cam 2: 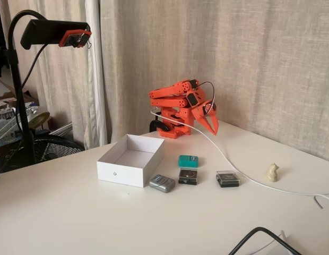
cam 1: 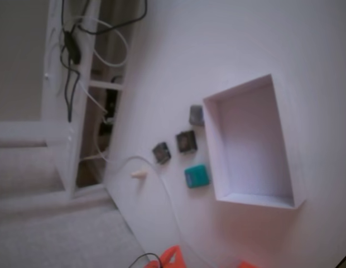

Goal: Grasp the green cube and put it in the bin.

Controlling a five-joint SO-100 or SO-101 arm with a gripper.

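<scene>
The green cube (cam 2: 188, 160) lies on the white table just right of the bin (cam 2: 118, 171), a white open-top tray that holds nothing. In the tilted fixed view the green cube (cam 1: 196, 175) sits by the lower left corner of the bin (cam 1: 256, 200). The orange arm is folded at the back of the table. Its gripper (cam 2: 213, 129) hangs pointing down, well behind and above the cube, with its jaws together and nothing between them. Only orange arm parts (cam 1: 172, 258) show at the bottom edge of the tilted view.
Three dark blocks (cam 2: 162, 183) (cam 2: 188, 176) (cam 2: 227, 178) lie in front of the cube. A small cream figure (cam 2: 271, 171) stands to the right. A white cable (cam 2: 233, 164) runs across the table. A camera on a stand (cam 2: 53, 32) rises at the left.
</scene>
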